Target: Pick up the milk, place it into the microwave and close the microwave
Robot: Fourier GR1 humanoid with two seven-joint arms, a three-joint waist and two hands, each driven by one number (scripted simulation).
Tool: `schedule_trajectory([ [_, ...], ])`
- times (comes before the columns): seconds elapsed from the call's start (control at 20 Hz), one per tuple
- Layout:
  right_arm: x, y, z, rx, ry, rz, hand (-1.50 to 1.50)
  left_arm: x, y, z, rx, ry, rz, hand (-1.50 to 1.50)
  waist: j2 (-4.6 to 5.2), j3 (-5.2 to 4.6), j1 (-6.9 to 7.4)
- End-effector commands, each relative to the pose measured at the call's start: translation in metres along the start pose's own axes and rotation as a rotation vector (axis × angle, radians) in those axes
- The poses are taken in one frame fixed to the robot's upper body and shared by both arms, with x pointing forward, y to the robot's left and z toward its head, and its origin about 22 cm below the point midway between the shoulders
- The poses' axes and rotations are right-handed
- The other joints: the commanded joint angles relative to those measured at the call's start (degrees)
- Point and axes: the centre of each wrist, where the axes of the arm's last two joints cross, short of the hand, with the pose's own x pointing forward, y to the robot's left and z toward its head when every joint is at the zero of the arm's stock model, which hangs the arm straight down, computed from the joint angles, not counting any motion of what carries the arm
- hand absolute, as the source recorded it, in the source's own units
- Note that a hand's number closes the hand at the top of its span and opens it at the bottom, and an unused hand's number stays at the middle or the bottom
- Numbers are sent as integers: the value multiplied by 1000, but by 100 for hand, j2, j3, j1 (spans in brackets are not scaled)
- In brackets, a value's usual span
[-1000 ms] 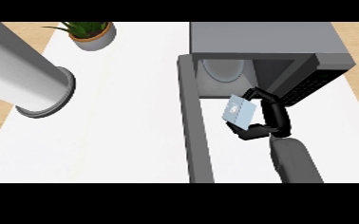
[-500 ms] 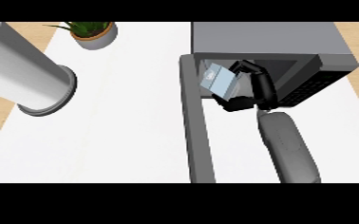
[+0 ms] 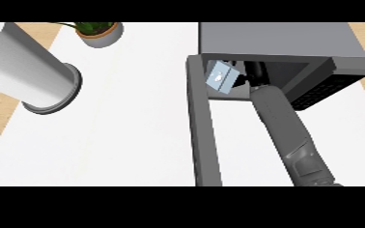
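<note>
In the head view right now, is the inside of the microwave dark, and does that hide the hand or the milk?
Head view: the microwave cavity is in shadow, so the black right hand almost merges with it and its fingers cannot be told; the pale milk at the opening stays clear; the white counter is evenly bright, without glare.

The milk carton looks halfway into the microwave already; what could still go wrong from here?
The milk carton sits tilted at the front lip of the microwave, so if let go here it might tip or slide out. The right hand and forearm reach through the opening, and could catch its edge when pulling back. The open door may also hit the carton when it swings shut, unless the carton goes deeper.
</note>
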Motion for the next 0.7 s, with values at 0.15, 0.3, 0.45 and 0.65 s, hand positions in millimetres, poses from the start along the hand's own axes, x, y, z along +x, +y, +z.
schedule_trajectory([
  [0.15, 4, 1, -25, -75, 36, 111, 150, -17, 7, -12, -29, -8, 20, -150, 73, -15, 164],
  [0.3, 13, -10, -41, -94, 29, 121, 150, -5, 5, -21, -28, -9, 17, -150, 99, -8, 223],
  [0.45, -8, -33, -29, -184, 37, 218, 150, -11, 7, -17, -34, -16, 24, -150, 132, -7, 277],
  [0.65, 9, -45, -50, -242, -42, 345, 150, -10, -3, -22, -62, -21, 16, -150, 216, -3, 415],
])
